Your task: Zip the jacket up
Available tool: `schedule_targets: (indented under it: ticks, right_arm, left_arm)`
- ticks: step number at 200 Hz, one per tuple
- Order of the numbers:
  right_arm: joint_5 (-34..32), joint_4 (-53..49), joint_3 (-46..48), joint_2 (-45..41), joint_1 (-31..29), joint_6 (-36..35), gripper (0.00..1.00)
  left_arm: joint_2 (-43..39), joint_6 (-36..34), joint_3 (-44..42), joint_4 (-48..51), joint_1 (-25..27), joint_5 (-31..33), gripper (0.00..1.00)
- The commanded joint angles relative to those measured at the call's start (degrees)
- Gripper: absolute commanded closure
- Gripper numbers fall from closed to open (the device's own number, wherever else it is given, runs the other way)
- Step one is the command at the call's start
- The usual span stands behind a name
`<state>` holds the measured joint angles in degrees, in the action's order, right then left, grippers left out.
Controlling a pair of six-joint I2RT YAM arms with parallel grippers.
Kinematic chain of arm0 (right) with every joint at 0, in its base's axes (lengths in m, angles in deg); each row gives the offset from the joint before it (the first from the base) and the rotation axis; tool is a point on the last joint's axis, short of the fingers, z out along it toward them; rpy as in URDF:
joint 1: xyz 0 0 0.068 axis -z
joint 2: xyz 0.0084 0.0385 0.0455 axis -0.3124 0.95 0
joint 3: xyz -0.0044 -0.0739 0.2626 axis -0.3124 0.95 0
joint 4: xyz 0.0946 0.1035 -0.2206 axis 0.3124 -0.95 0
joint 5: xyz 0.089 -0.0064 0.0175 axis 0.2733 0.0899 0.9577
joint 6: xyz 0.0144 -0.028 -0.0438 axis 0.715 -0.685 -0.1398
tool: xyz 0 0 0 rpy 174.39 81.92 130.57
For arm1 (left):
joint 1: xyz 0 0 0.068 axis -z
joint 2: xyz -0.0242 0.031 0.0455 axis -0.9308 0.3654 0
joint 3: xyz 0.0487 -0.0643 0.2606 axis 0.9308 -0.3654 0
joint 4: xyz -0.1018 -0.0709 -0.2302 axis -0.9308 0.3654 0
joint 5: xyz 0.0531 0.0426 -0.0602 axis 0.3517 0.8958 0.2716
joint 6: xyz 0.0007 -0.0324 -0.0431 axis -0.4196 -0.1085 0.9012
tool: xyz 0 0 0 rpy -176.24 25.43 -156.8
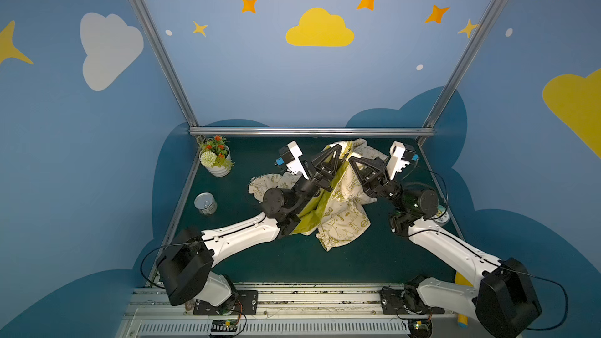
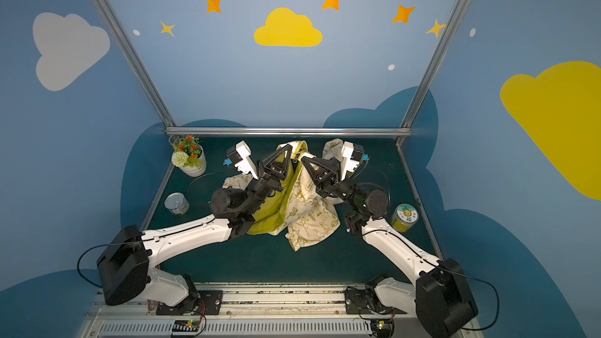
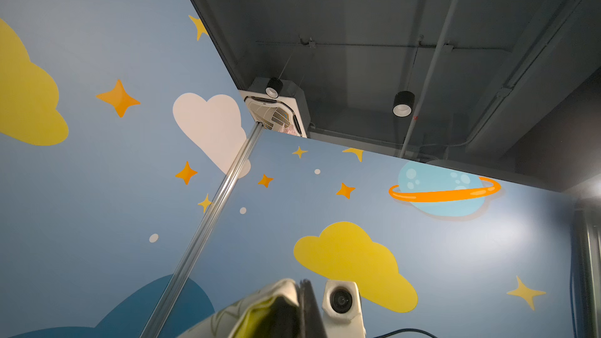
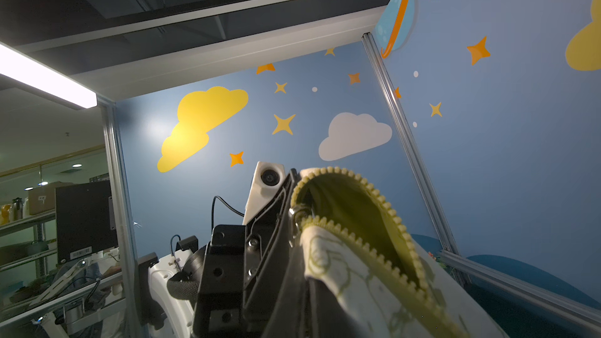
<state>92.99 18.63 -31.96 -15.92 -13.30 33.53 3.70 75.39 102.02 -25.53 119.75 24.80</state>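
The jacket (image 1: pixel 344 219) (image 2: pixel 312 219) hangs above the green table, cream print outside and yellow-green lining showing, its lower end crumpled on the table. Both grippers hold its raised top edge close together in both top views. My left gripper (image 1: pixel 338 147) (image 2: pixel 288 147) is shut on the jacket's edge; in the left wrist view cream cloth (image 3: pixel 260 304) folds over its fingers (image 3: pixel 307 300). My right gripper (image 1: pixel 353 159) (image 2: pixel 304 159) (image 4: pixel 309 287) is shut on the cloth beside it. In the right wrist view the zipper teeth (image 4: pixel 374 196) stand parted in a loop that meets at a metal slider (image 4: pixel 297 212).
A white flower pot (image 1: pixel 216 157) stands at the back left and a tin can (image 1: pixel 205 203) in front of it. A green-lidded jar (image 2: pixel 405 217) sits at the right, by the right arm. A metal rail (image 1: pixel 312 131) bounds the table's back edge.
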Motion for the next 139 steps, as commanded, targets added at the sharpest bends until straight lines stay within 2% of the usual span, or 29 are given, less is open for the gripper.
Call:
schedule_targets:
  ticks: [1, 25, 45, 71, 81, 104, 139]
  right_arm:
    - [-2.85, 2.34, -1.69, -1.52, -0.07, -0.92, 1.00]
    - [-4.22, -4.20, 0.76, -1.14, 0.51, -4.48, 1.00]
    - [-5.89, -5.49, 4.24, 0.92, 1.32, -6.36, 1.00]
    - [-4.58, -4.96, 6.66, 7.02, 3.82, -6.54, 1.00]
    - [-3.69, -3.84, 7.01, 10.41, 4.92, -5.94, 1.00]
    - [-2.33, 2.46, 7.43, 17.90, 7.00, -2.71, 1.00]
    - [-4.42, 3.97, 7.78, 22.40, 7.96, -1.40, 1.00]
  left_arm:
    - [0.61, -0.58, -1.75, -0.75, -0.42, 0.70, 0.97]
    - [2.61, 7.23, -4.22, 2.10, -2.75, 3.42, 0.97]
    - [5.08, 14.07, -7.59, 6.59, -4.70, 6.30, 0.97]
    - [11.74, 18.77, -11.60, -0.53, -6.39, 6.57, 0.97]
    - [13.82, 22.88, -12.15, -0.67, -7.21, 5.99, 0.97]
    - [16.39, 25.02, -12.58, -0.84, -7.97, 2.81, 0.97]
    - [17.06, 25.90, -12.90, -0.87, -8.07, 4.78, 0.97]
